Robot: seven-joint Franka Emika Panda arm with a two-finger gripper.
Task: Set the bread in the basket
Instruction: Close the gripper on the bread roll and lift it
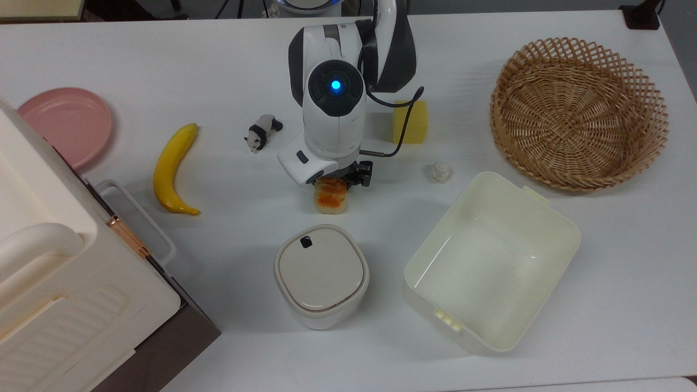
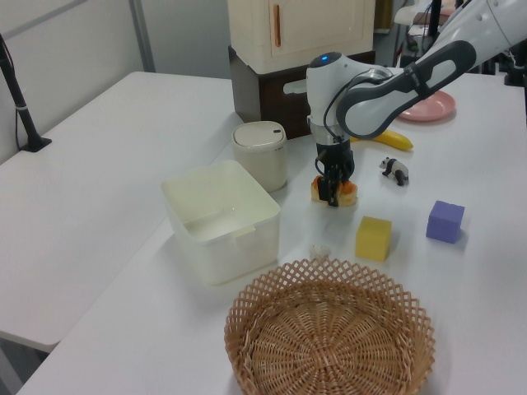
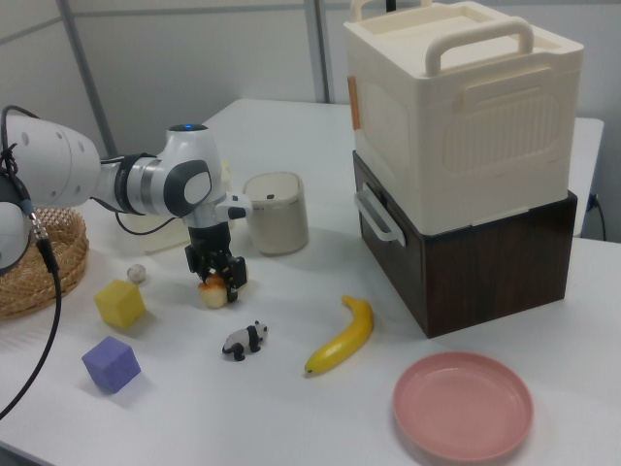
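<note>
The bread [image 1: 330,196] is seen at the centre of the top view, just below the white wrist of the arm, with only its lower end showing past the gripper [image 1: 333,184]. In the left view the bread [image 2: 347,191] is found at mid-frame, and the black fingers [image 2: 333,188] are closed on it from either side. Whether the loaf is touching the desk [image 1: 218,71] or is held just off it cannot be told. In the right view the gripper [image 3: 219,275] is placed at left of centre, with the bread [image 3: 212,292] showing beneath it.

The basket [image 1: 579,111] is set at the upper right of the top view, well apart from the bread, and nothing is seen lying in it. In the left view the basket [image 2: 330,339] is spread across the bottom centre.

Between the bread and the basket in the top view, a yellow cube [image 1: 410,122] is placed near the arm and a small pale figure [image 1: 441,172] lies just beside the corner of a cream tub [image 1: 491,262]. A lidded round bin [image 1: 321,275] is stood directly below the bread. A toy panda [image 1: 260,132], a banana [image 1: 172,168] and a pink plate [image 1: 66,124] are ranged toward the left edge. A purple cube [image 2: 445,221] is seen at the right of the left view.
</note>
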